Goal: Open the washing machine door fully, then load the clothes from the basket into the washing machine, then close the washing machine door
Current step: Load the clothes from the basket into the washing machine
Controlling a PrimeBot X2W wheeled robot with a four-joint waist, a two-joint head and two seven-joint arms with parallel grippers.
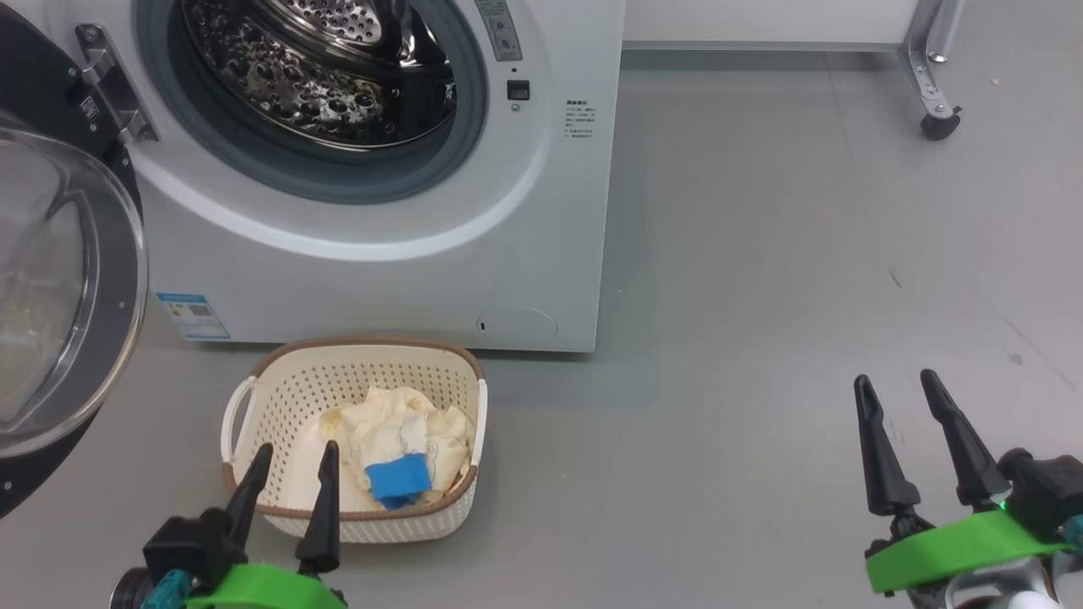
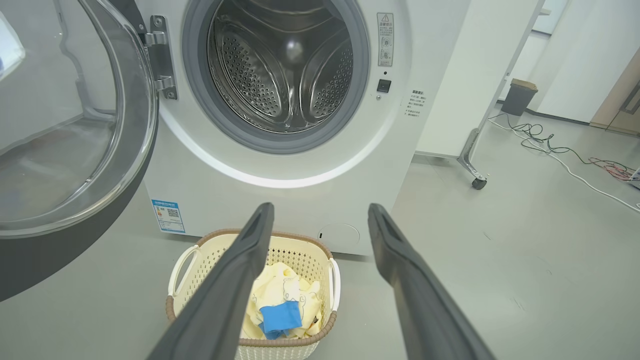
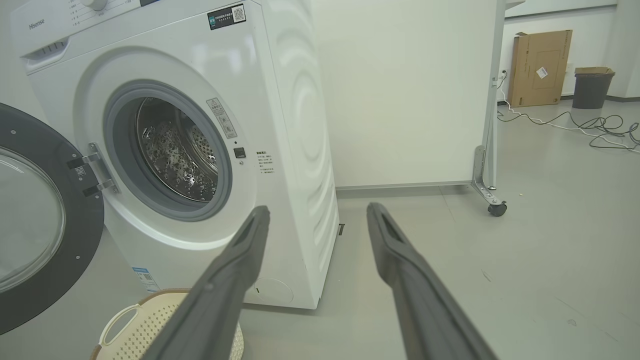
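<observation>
Before the washing machine (image 1: 381, 279), the basket (image 1: 398, 526) lies lengthwise along it (all jaws spread).

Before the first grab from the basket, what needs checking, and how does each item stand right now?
1. Door swung wide open: ok.
2. Drum mouth unobstructed: ok.
3. Clothes lying in basket: ok.
4. Left claw open, empty, at the basket's near side: ok.
5. Right claw open, empty, off to the side over floor: ok.
6. How many clothes there are: cannot tell.
</observation>
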